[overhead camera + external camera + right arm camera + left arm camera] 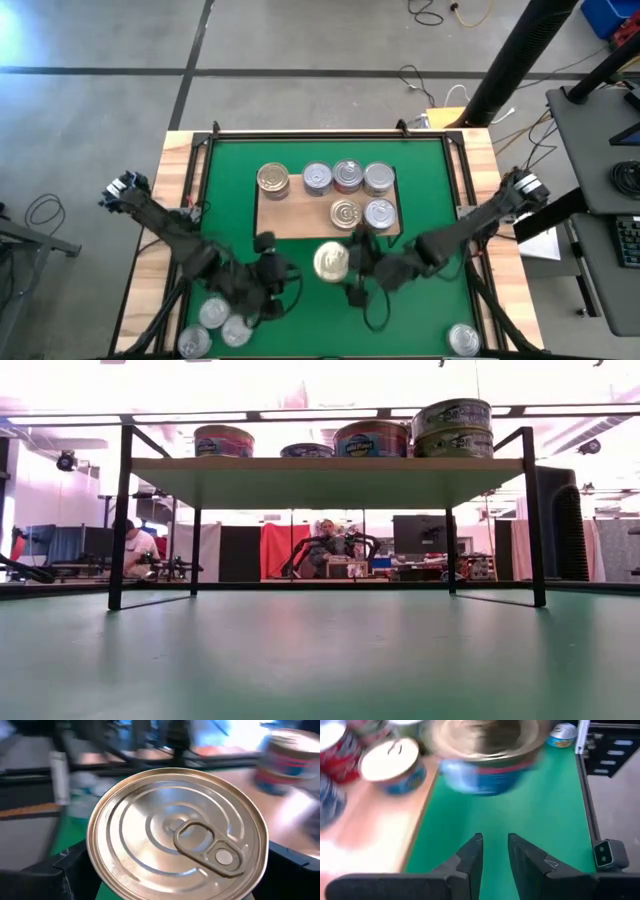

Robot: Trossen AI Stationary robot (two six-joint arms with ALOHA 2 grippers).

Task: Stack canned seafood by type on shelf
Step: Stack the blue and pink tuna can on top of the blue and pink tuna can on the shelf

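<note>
The shelf [300,215] is a light-wood board on black legs, standing on the green mat [430,170]. Several tins stand on it, gold [272,180] and silver [317,178]; in the low view two tins are stacked [452,428] at its right end. My right gripper [347,268] is shut on a gold-lidded tin [331,262] with a blue label, held in the air just in front of the shelf's near edge. My left gripper [495,847] hangs to the left of that tin and points toward it. Its fingers are a narrow gap apart with nothing between them. My right gripper pinches the tin's round side between its two fingers [70,870], one on each side just under the lid's rim [95,850]. The fingers come about level from the table's right. The tin sits upright with its pull-tab lid [200,845] up, lifted clear of the mat.
Three silver tins [213,313] stand on the mat at the near left corner, and one more tin [463,338] stands at the near right. The mat under and in front of the shelf [320,650] is bare. People sit in the room beyond the table.
</note>
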